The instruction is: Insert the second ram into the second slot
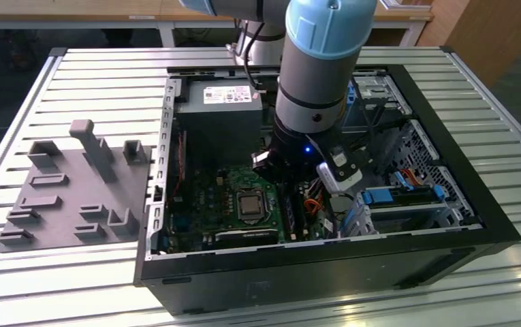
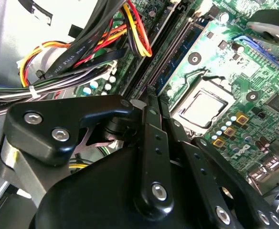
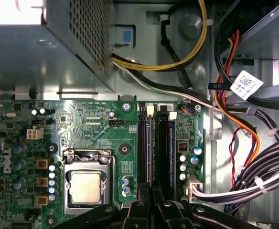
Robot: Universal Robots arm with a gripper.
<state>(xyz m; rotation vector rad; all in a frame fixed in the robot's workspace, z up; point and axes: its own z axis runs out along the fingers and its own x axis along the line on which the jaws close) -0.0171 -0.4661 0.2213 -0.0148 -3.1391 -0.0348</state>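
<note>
A: The gripper (image 3: 152, 191) is sitting closest in both wrist views, black linkage hanging over the motherboard (image 3: 96, 124). Open or clamped? I'm not able to tell.

B: And the second ram (image 3: 150, 148)?

A: I'm reading it as the thin bluish strip standing edge-on in the memory slots, just beside the CPU socket (image 3: 86, 186) and running out from the gripper toward a white latch (image 3: 150, 110). Whether it's fully seated, I can't say.

B: Handling?

A: I'm judging it light, stiff, thin and fragile at the chips and contacts. It's best held by the bare top edge, pressing evenly.

B: Any writing?

A: A white tag (image 3: 246, 85) is hanging on a cable and a sticker (image 1: 227, 94) is sitting on the power supply (image 1: 219, 112). The print is too small to read.
</note>
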